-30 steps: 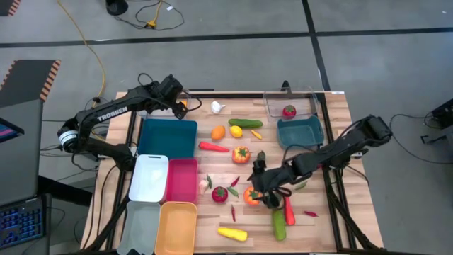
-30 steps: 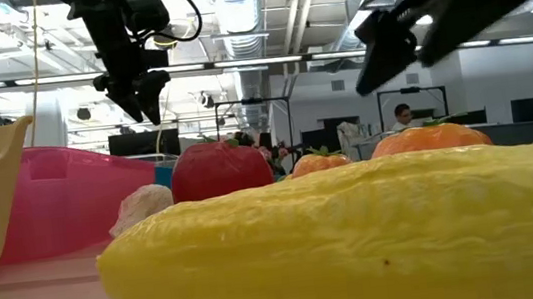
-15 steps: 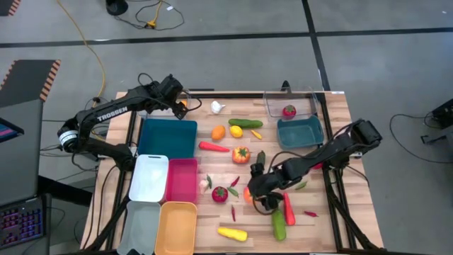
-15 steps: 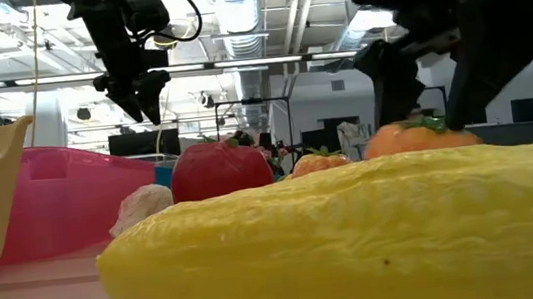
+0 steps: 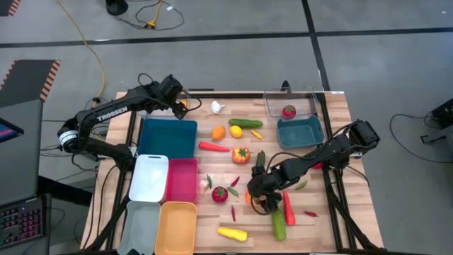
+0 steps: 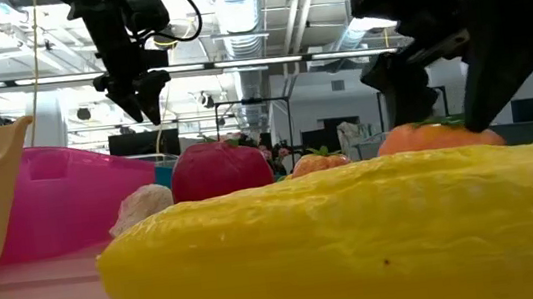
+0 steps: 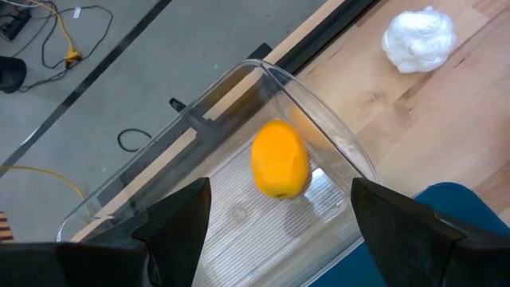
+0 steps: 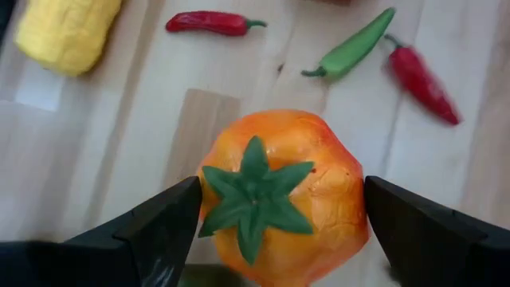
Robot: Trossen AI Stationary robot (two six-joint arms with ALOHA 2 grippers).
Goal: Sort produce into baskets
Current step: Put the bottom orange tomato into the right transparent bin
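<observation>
I am lowering my right gripper point(image 5: 256, 197) around an orange pepper point(image 8: 283, 191) with a green star-shaped stem, lying on the wooden table point(image 5: 333, 134) right of centre in the lower part of the overhead frame. My fingers point(image 8: 155, 219) are spread wide on either side of it, not yet gripping. A yellow squash point(image 6: 357, 240) is filling the foreground of the low frame. My left gripper point(image 5: 182, 103) is hovering open at upper left, over a clear basket point(image 7: 319, 135) holding an orange point(image 7: 280, 159).
</observation>
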